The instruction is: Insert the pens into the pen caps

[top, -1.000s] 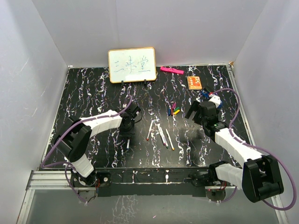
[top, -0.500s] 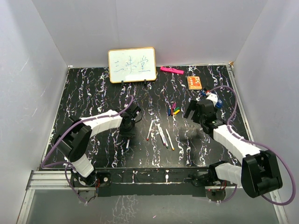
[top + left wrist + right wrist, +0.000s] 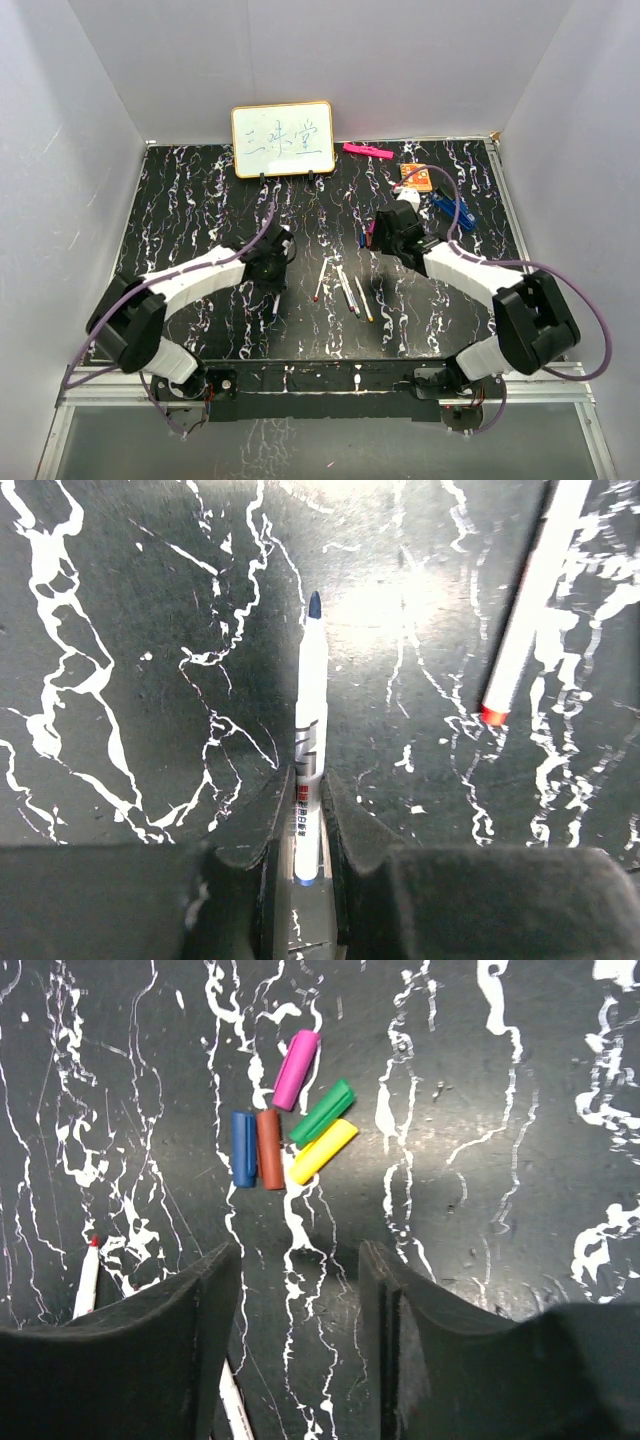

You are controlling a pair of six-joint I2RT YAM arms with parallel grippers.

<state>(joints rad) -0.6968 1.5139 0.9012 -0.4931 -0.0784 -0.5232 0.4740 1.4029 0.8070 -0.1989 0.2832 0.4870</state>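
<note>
My left gripper [image 3: 308, 780] is shut on a white pen with a dark blue tip [image 3: 311, 720], holding it low over the table; in the top view this gripper [image 3: 273, 287] is left of centre. Four more pens [image 3: 343, 288] lie loose mid-table, one red-tipped [image 3: 528, 605]. The pen caps lie in a cluster: blue [image 3: 243, 1148], red-brown [image 3: 269, 1149], pink [image 3: 296, 1069], green [image 3: 322, 1112], yellow [image 3: 323, 1151]. My right gripper [image 3: 300, 1275] hovers just short of them, open, with nothing between its fingers. From above it [image 3: 384, 236] partly hides the caps [image 3: 363, 240].
A small whiteboard [image 3: 283, 139] stands at the back. A pink highlighter [image 3: 367, 151], an orange card [image 3: 417, 177] and a blue clip [image 3: 447, 207] lie at the back right. A red-tipped pen [image 3: 85, 1280] lies left of my right fingers.
My right arm has swung left from beside the blue clip to the cap cluster, and its jaws have narrowed. The left arm has shifted slightly, still holding the pen.
</note>
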